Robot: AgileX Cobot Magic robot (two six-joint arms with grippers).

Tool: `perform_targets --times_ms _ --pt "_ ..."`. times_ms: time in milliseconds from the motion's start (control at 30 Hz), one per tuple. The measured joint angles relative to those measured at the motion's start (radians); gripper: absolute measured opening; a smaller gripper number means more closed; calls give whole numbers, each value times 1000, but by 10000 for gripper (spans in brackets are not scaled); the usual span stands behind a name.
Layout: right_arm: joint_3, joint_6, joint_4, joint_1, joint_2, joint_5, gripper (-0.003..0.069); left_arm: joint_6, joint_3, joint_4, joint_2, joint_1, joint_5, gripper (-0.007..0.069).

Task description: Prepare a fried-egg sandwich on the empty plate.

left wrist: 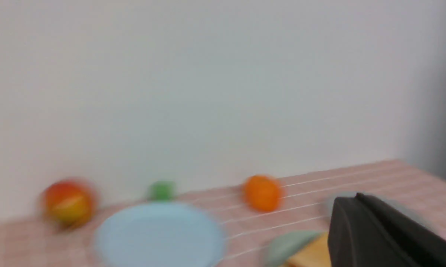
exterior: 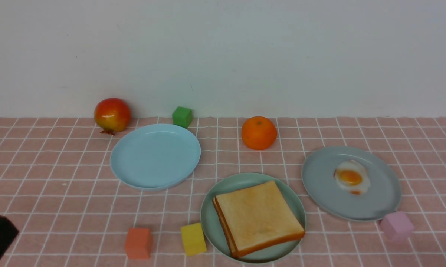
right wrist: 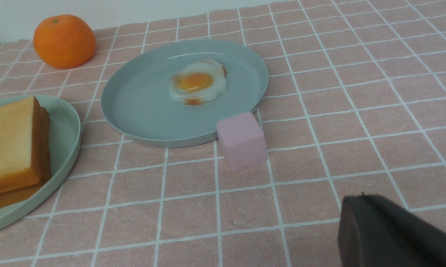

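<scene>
The left gripper [left wrist: 360, 207] showed only as a dark shape at the near left corner of the counter [exterior: 41, 185], its jaws closed together on nothing. The right gripper [right wrist: 364, 211] was out of the front view; its wrist camera caught just a dark tip low over the cloth near the right side, jaws likewise closed and empty.

Nearest the right gripper sat a pink cube [right wrist: 241, 140], touching the near rim of the grey plate [exterior: 319, 185]. On that plate lay the fried egg [exterior: 351, 177], white with an orange yolk, alone and apart from the bread.

Left of the grey plate, near the front middle of the counter, stood the mint-green plate [exterior: 212, 207]. Two toast slices [exterior: 258, 215] lay on it, stacked one on the other, golden with darker crusts, with no egg showing between them at the visible edges.

Just left of the green plate was a yellow cube [exterior: 193, 239], and further left an orange-red cube [exterior: 138, 243]. Farther back on the left lay the pale blue plate [exterior: 155, 155], bare. Behind it, by the wall, stood a red-yellow pomegranate [exterior: 112, 115] and a green cube [exterior: 182, 116]. An orange [exterior: 259, 132] sat far centre, between the blue and grey plates.
</scene>
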Motion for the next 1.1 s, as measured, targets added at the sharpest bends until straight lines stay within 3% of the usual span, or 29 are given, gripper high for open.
perform_targets --times_ms 167,300,433,1100 --pt "0 0 0 0 0 0 16 -79 141 3 -71 224 64 13" --pt "0 0 0 0 -1 0 20 -121 187 21 -74 296 242 13" --pt "0 0 -1 0 -1 0 24 -151 182 44 -74 298 305 13" --pt "0 0 -1 0 -1 0 51 -166 182 43 -74 298 309 13"
